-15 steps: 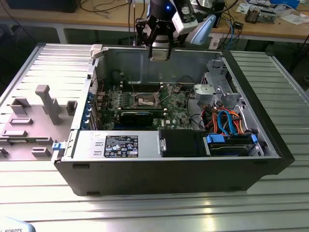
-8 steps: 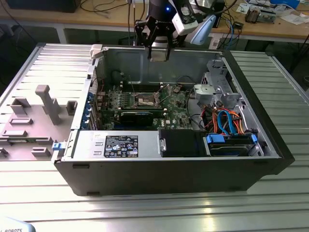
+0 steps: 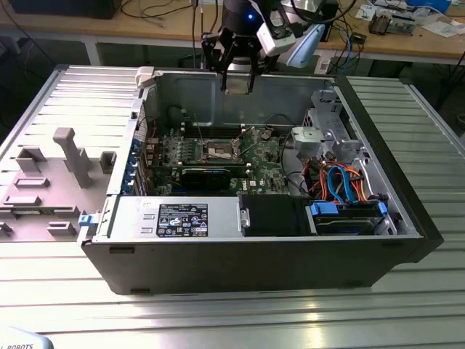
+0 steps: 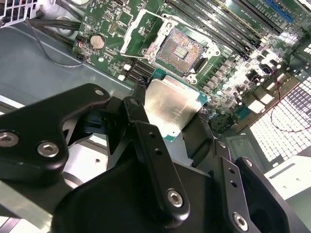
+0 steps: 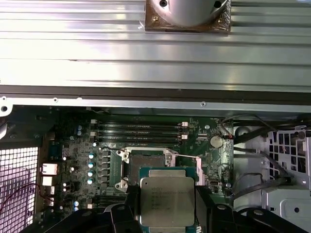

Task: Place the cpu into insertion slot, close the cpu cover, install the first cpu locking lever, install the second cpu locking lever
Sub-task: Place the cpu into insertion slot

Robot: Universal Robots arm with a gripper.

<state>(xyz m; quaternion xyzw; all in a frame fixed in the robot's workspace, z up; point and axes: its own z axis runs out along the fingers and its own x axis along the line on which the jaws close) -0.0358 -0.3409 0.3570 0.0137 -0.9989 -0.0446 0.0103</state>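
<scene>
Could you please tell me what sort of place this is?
Probably a robotics lab or workshop: an open computer case sits on a ribbed metal table, a cluttered wooden workbench behind, and the gripper holds the cpu above the motherboard.

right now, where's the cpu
The cpu is gripped in the tool above the green motherboard; in both wrist views it sits just short of the empty insertion slot, not seated.

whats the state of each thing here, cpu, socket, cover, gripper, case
cpu: held in the jaws above the motherboard, not yet seated
insertion slot: empty, contacts exposed
cpu cover: swung open, off the slot
gripper: shut on the cpu
computer case: open, side panel off
</scene>
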